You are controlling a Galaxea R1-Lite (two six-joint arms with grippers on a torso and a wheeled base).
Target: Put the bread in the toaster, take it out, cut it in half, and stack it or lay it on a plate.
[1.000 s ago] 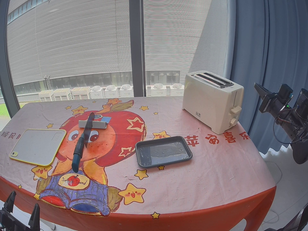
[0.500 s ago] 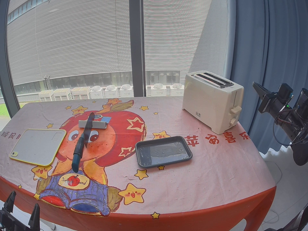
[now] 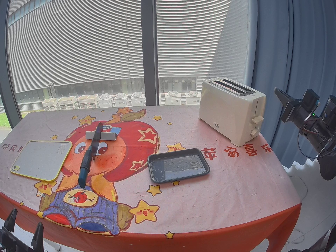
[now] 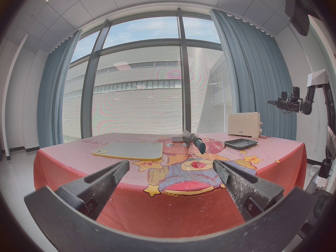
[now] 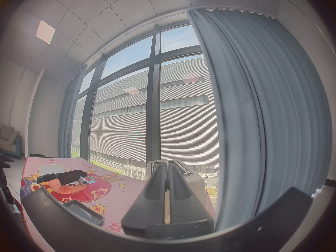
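A cream two-slot toaster (image 3: 231, 111) stands at the table's far right, its slots facing up. In front of it lies a dark rectangular plate (image 3: 178, 165) with nothing on it. A knife (image 3: 87, 154) with a dark handle leans on a small grey rest (image 3: 100, 135) near a pale cutting board (image 3: 41, 160) on the left. My right gripper (image 3: 284, 104) hangs shut in the air to the right of the toaster, off the table's edge, aimed at the toaster (image 5: 190, 179). My left gripper (image 4: 171, 179) is open, low before the table's front edge. I see no bread.
Blue curtains (image 3: 297, 46) hang close behind the right arm. The window (image 3: 105, 46) runs along the table's far edge. The printed tablecloth (image 3: 217, 200) is bare in front of the plate and toaster.
My right gripper has edged slightly up and toward the toaster. Nothing on the table has moved.
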